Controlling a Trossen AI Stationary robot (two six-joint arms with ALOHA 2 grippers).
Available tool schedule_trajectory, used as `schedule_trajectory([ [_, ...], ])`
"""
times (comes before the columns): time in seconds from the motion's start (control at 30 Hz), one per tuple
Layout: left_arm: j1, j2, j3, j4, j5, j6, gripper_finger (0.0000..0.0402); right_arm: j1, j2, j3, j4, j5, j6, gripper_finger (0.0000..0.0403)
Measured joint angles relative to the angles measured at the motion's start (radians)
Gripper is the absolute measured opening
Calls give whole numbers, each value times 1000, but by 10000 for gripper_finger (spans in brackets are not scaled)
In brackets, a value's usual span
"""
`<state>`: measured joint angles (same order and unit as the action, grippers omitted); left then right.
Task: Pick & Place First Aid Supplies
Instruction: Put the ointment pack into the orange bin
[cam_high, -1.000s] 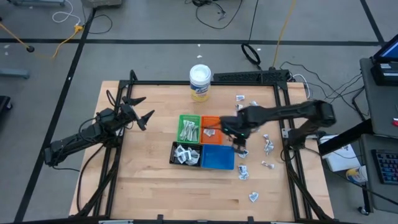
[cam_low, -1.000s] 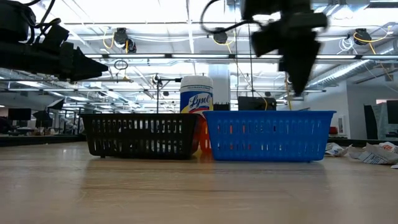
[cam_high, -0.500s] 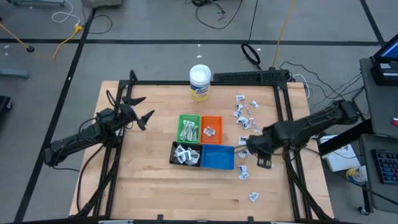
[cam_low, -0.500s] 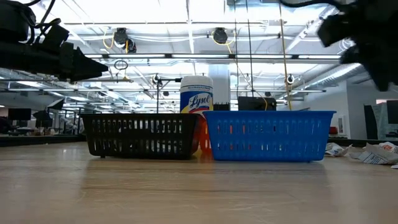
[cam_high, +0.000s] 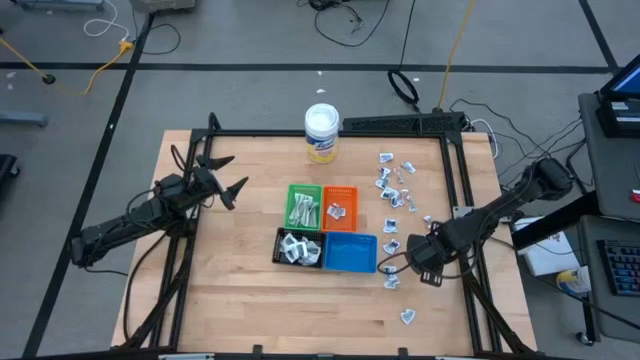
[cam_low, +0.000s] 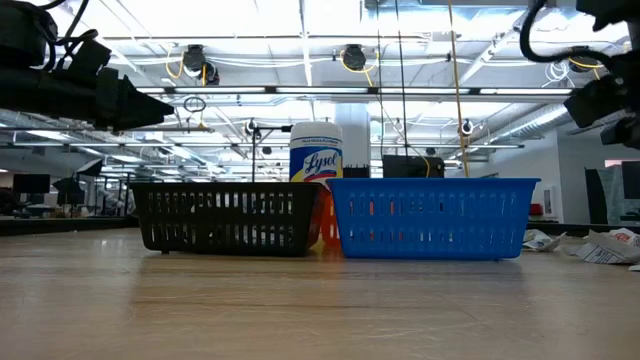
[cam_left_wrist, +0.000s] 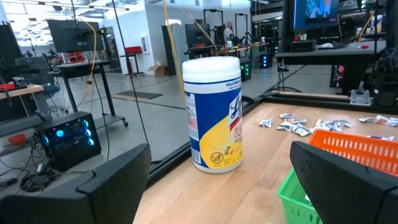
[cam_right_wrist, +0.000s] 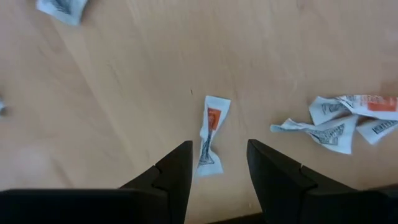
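The first aid supplies lie loose on the right half of the table: a cluster of packets (cam_high: 392, 182) near the far edge and single ones (cam_high: 391, 276) beside the blue tray. More packets lie in the black tray (cam_high: 298, 248), the green tray (cam_high: 304, 207) and the orange tray (cam_high: 340, 204). My right gripper (cam_high: 418, 262) hangs open above the table, right of the blue tray (cam_high: 350, 254), pointing down. In its wrist view a slim white packet with an orange mark (cam_right_wrist: 209, 134) lies flat just ahead of the open fingers (cam_right_wrist: 217, 163), untouched. My left gripper (cam_high: 226, 176) waits open at the table's left.
A white-lidded, yellow-labelled tub (cam_high: 322, 132) stands at the far edge, also in the left wrist view (cam_left_wrist: 214, 112). The four trays sit together mid-table. A black frame rail (cam_high: 458, 200) runs along the right edge. More packets (cam_right_wrist: 339, 121) lie near the right gripper.
My right gripper has swung from above the orange and blue trays toward the table's right and near edges, and now hangs over the loose packets right of the blue tray. The left arm has kept still.
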<state>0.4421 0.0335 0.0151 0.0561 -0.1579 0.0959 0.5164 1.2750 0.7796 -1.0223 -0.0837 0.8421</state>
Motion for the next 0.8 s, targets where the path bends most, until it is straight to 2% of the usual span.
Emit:
schedule_trajectory([
  [0.4,0,0,0,0,0,0,392,1,75,-109,170,-26,-17,136],
  [0.53,0,0,0,0,0,0,392,1,78,-117,182,-46,-17,103],
  [0.73,0,0,0,0,0,0,392,1,77,-120,187,-54,-16,16],
  [0.8,0,0,0,0,0,0,392,1,77,-116,183,-53,-14,8],
])
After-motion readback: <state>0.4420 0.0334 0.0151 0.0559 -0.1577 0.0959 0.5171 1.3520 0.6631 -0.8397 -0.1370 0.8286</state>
